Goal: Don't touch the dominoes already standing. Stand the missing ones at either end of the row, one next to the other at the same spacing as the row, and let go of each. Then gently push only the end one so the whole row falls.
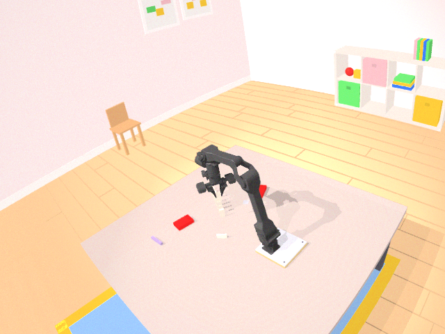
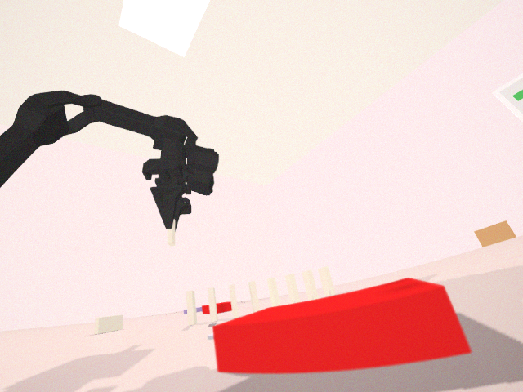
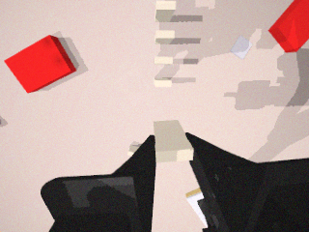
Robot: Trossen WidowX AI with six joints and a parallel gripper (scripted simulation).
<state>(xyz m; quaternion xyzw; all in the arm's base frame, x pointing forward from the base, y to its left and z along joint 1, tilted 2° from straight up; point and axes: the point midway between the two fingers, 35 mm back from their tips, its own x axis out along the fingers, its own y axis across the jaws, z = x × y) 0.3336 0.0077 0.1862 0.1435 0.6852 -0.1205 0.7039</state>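
Note:
My gripper (image 1: pixel 219 195) (image 2: pixel 171 228) (image 3: pixel 170 135) is shut on a cream domino (image 2: pixel 171 238) (image 3: pixel 173 140), which hangs roughly upright, well above the table. Several cream dominoes stand in a row; one end domino (image 2: pixel 191 308) stands nearest below the gripper in the exterior view, and the other end domino (image 2: pixel 324 281) is at the right. In the wrist view, the row runs away above the held domino. In the top view, the gripper partly hides the row. Another cream domino (image 1: pixel 221 235) (image 2: pixel 109 323) lies on the table apart from the row, partly hidden by a finger in the wrist view.
A red block (image 1: pixel 183 222) (image 3: pixel 41 65) lies on one side of the row and another red block (image 1: pixel 263 190) (image 2: pixel 337 337) (image 3: pixel 291 29) on the other. A purple bar (image 1: pixel 156 240) lies farther out. A small pale tile (image 1: pixel 246 202) (image 3: pixel 241 47) lies beside the row.

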